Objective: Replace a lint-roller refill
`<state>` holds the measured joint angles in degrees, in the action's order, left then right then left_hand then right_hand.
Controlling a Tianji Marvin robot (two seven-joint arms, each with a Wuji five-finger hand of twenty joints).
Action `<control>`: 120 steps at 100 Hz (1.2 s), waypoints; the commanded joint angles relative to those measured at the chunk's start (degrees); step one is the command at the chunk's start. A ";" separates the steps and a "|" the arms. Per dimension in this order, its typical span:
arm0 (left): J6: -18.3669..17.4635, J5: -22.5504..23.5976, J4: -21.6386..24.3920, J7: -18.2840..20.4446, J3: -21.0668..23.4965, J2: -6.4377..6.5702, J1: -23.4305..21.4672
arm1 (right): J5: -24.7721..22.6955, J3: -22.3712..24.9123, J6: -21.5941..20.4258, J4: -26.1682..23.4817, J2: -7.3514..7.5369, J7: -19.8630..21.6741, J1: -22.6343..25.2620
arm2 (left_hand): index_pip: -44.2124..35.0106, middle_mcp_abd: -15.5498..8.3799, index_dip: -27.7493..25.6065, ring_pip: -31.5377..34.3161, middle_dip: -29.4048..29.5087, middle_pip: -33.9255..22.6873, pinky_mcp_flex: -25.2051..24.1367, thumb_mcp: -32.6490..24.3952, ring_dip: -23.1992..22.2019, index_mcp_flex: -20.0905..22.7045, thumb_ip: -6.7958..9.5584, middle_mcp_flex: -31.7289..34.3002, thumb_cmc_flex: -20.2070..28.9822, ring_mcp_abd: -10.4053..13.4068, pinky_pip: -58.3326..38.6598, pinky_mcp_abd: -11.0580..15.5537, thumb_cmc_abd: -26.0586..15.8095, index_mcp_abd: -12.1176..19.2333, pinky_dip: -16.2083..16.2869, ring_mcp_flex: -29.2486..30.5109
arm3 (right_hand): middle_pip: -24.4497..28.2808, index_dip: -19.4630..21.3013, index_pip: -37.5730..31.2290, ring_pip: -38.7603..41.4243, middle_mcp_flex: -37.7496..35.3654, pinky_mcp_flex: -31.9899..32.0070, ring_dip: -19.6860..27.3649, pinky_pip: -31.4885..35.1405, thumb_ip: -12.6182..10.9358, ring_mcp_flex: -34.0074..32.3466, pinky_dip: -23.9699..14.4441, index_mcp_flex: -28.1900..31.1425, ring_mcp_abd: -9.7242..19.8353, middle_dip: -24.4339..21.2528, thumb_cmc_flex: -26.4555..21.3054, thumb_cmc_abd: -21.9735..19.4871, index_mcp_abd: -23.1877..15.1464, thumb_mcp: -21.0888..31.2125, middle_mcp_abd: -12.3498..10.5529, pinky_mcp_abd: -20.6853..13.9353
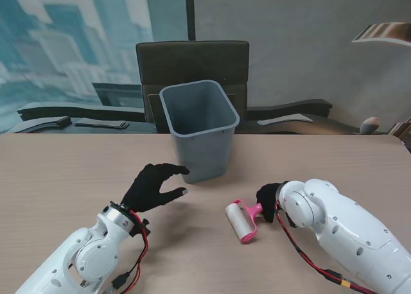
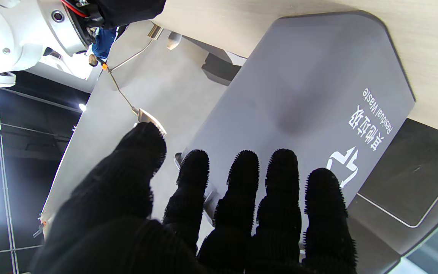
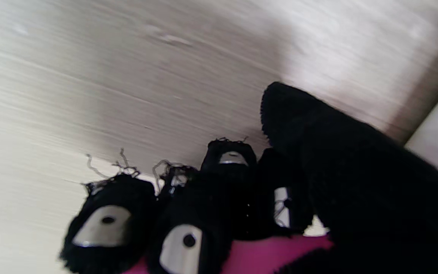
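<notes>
The pink plastic lint roller with a white paper refill (image 1: 242, 220) is lying flat on the light wood-grain counter (image 1: 58, 178), just nearer to me than the grey plastic waste bin (image 1: 199, 128) and a bit to its right. Judging by looks: light, rigid handle, refill likely tacky on its outer sheet and a loose sleeve on the core, so gripping the handle for holding and the roll ends or body for pulling off seems best; it could roll or skid on the smooth counter.

The right hand (image 1: 269, 201), in a black knit glove, is curling over the pink handle end; the right wrist view is showing fingers (image 3: 183, 232) folded down with pink beneath them, so it is looking closed on the handle, though the picture is blurred.

The left hand (image 1: 154, 186), also black-gloved, is hovering spread and holding nothing, fingertips (image 2: 242, 167) pointing at the bin's wall, close to it, well apart from the roller.
</notes>
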<state>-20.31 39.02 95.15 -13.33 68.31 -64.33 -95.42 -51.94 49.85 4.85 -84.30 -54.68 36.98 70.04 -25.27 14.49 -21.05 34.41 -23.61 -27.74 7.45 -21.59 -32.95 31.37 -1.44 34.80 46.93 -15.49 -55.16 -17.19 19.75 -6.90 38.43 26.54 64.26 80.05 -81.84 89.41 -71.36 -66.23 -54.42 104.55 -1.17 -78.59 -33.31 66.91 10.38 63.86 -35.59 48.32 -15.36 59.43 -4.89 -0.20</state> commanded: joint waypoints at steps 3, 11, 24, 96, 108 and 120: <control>0.04 0.15 0.34 0.68 0.20 -0.08 -0.34 | 0.82 -1.48 -0.83 -0.32 -1.06 -0.28 -0.26 | -0.85 -1.34 -0.43 1.36 -1.15 -0.58 -0.15 -0.51 -0.76 0.69 0.93 0.59 0.98 1.23 -0.30 0.74 -2.83 -0.12 0.57 0.83 | 10.88 1.32 -2.70 10.07 -8.61 -2.38 -2.67 11.07 1.88 2.46 -1.16 2.06 10.72 4.86 -1.24 -1.41 0.44 0.88 9.46 -1.48; 0.01 0.18 0.28 0.65 0.19 -0.08 -0.32 | 2.79 -3.61 -0.43 -0.10 -1.19 -1.24 -1.23 | -0.78 -1.33 -0.40 1.37 -1.15 -0.58 -0.09 -0.50 -0.76 0.51 0.94 0.62 0.96 1.25 -0.35 0.78 -2.77 -0.22 0.57 0.82 | 10.84 1.33 -2.70 10.11 -8.66 -2.38 -2.66 11.08 1.88 2.46 -1.16 2.06 10.78 4.82 -1.15 -1.38 0.44 0.89 9.41 -1.48; 0.05 0.32 0.24 0.32 0.16 -0.13 -0.34 | 4.07 -4.93 0.20 0.11 -1.26 -1.75 -1.83 | -0.02 -1.34 -0.08 1.45 -1.15 -0.58 -0.04 -0.51 -0.78 -0.61 0.96 0.46 0.87 1.22 -0.41 0.82 -2.75 -0.58 0.57 0.89 | 10.84 1.34 -2.69 10.11 -8.71 -2.38 -2.66 11.08 1.88 2.47 -1.15 2.06 10.83 4.73 -1.17 -1.34 0.44 0.97 9.42 -1.48; 0.35 0.22 0.07 0.38 0.04 -0.13 -0.17 | -24.26 17.66 3.01 0.23 -1.59 3.26 11.41 | -0.09 -1.41 -0.06 1.65 -1.17 -0.75 -0.01 -0.64 -0.84 -0.09 1.03 0.52 1.37 1.34 -0.61 0.92 -2.28 -0.43 0.51 1.01 | 10.90 1.37 -2.65 10.09 -8.49 -2.32 -2.48 10.88 2.08 2.47 -1.04 2.00 10.50 4.55 -1.32 -1.36 0.53 0.76 9.56 -1.28; 0.57 0.09 -0.03 0.55 -0.17 -0.13 0.02 | -24.34 18.19 3.27 -0.39 -1.72 2.92 11.74 | -0.28 -1.37 -0.13 1.64 -1.15 -0.74 0.11 -1.25 -0.81 0.06 1.05 0.62 1.28 1.27 -0.63 0.83 -1.83 -0.42 0.48 1.12 | 10.91 1.39 -2.63 10.13 -8.43 -2.31 -2.41 10.82 2.11 2.48 -0.98 1.97 10.38 4.55 -1.31 -1.42 0.60 0.68 9.63 -1.07; 0.58 -0.19 -0.12 0.78 -0.30 -0.12 0.14 | -22.18 16.78 2.73 -0.81 -1.65 2.53 10.82 | -0.28 -1.36 -0.11 1.59 -1.12 -0.69 0.01 -1.28 -0.80 0.01 0.93 0.54 0.75 1.23 -0.61 0.80 -2.28 -0.40 0.44 0.97 | 10.91 1.40 -2.62 10.14 -8.43 -2.30 -2.37 10.78 2.11 2.48 -0.94 1.97 10.38 4.54 -1.32 -1.44 0.60 0.68 9.64 -0.97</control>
<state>-19.97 39.17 94.96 -13.66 68.04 -64.33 -95.26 -75.19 68.15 8.40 -85.44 -56.20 38.76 80.56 -25.29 14.49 -21.05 35.06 -23.61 -27.74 7.58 -21.59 -32.96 31.37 -1.41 34.80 46.93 -15.49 -55.16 -17.19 19.75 -7.40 38.43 26.54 64.10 80.08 -81.84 89.41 -71.36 -65.48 -54.41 104.02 -0.72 -78.46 -33.38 66.92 10.39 63.91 -35.59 48.25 -15.36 59.45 -4.89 0.06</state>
